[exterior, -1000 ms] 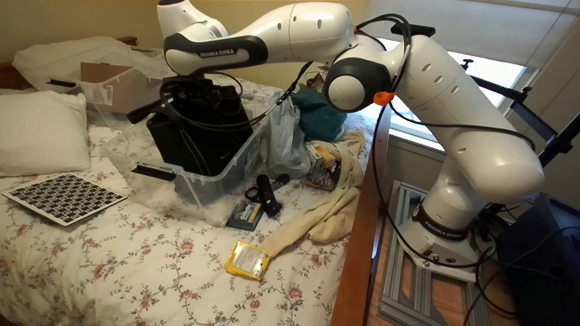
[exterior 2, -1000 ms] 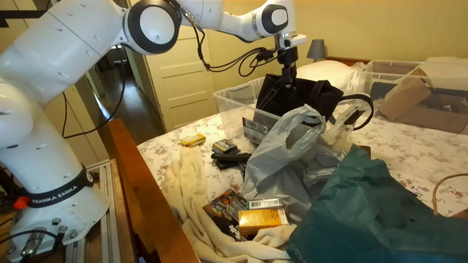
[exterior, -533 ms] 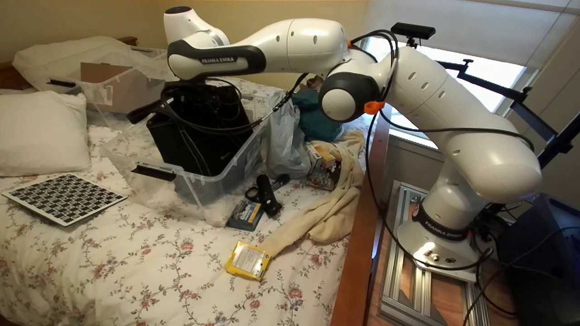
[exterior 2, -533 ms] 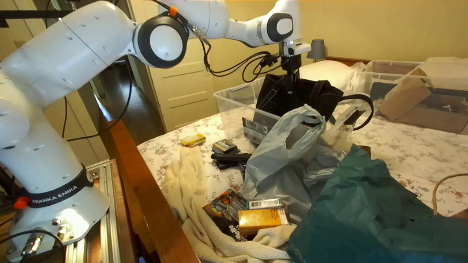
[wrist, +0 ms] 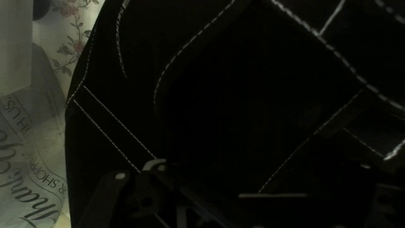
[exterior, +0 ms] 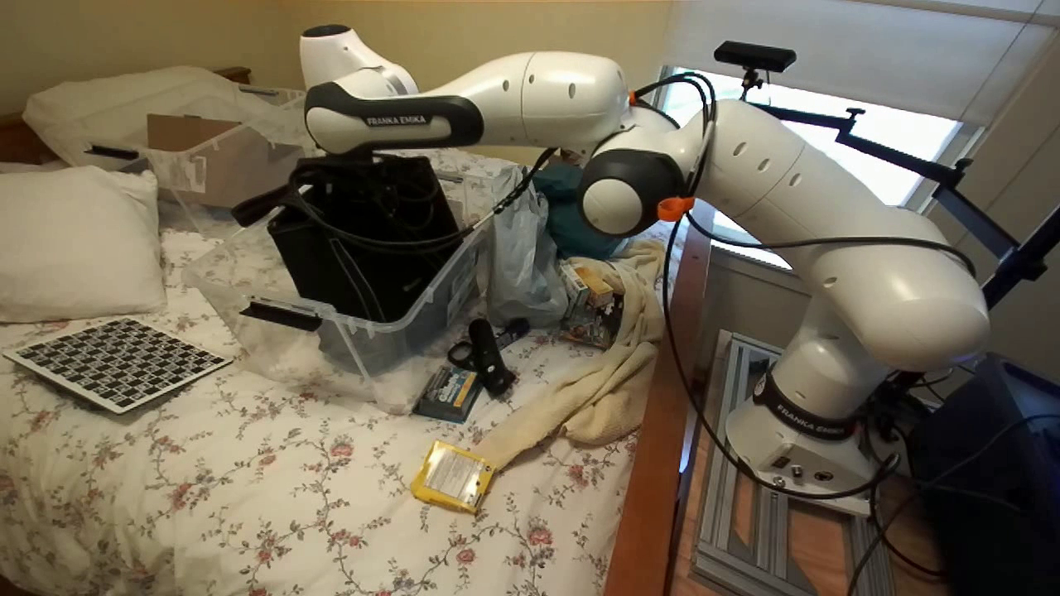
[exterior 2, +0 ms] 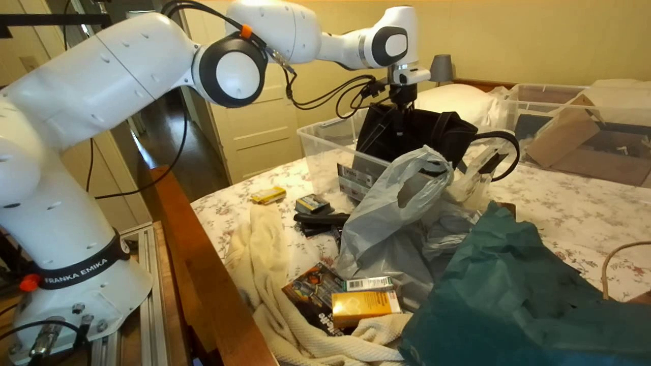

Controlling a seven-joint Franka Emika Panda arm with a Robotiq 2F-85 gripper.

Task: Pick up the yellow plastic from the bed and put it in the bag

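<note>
A: Where did the yellow plastic (exterior: 453, 478) lie?

B: On the bed (exterior: 306, 513), at lower centre in an exterior view, close to the end of a cream cloth (exterior: 571, 406).

A: And the pincer (exterior 2: 400, 130)?

B: Low over the black bag (exterior 2: 424, 134), upper right of centre in an exterior view. Its jaws stood wide apart, as the wrist view showed; whether it reached inside could not be judged.

A: What stood round the black bag?

B: A clear bin (exterior: 356, 321), whose wall rose between it and the yellow plastic. Cables (exterior: 520, 185) looped before it. In an exterior view, a grey plastic bag (exterior 2: 386, 229) screened part of the bin, and crumpled teal material (exterior 2: 508, 290) filled the lower right.

A: What else lay near the yellow plastic?

B: Just above it in the frame lay a small blue-grey box (exterior: 448, 393) by the bin's corner, with a black gadget (exterior: 490, 358) beside it. At left, a checkered board (exterior: 120, 364) lay below a white pillow (exterior: 79, 244).
</note>
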